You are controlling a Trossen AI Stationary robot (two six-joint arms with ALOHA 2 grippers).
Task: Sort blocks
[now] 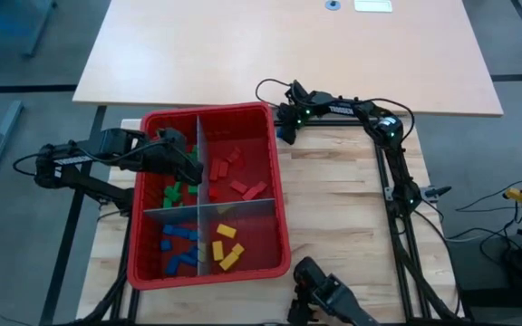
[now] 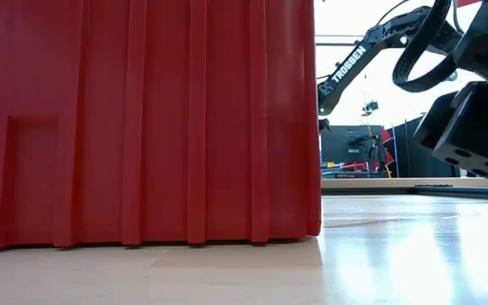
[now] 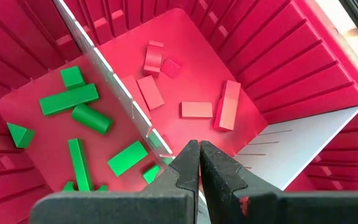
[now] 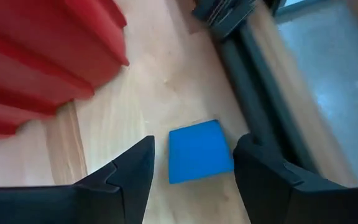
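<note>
The red bin (image 1: 280,186) is split by grey panels (image 1: 198,172) into four compartments: green blocks (image 1: 178,192) at the far left, red blocks (image 1: 234,172) at the far right, blue blocks (image 1: 178,246) at the near left, yellow blocks (image 1: 227,246) at the near right. My left gripper (image 3: 199,155) hangs shut inside the bin, above the panel between the green blocks (image 3: 73,99) and the red blocks (image 3: 197,110), with nothing between its fingers. My right gripper (image 4: 194,162) is open outside the bin's far right corner. Its fingers stand on either side of a blue block (image 4: 197,151) that lies flat on the table.
Bare wooden tabletop (image 1: 343,208) lies to the right of the bin. A larger light table (image 1: 288,45) stands beyond the far edge. The right arm's frame and cables (image 1: 397,181) run along the right side. In the low view the bin's wall (image 2: 142,119) fills the left.
</note>
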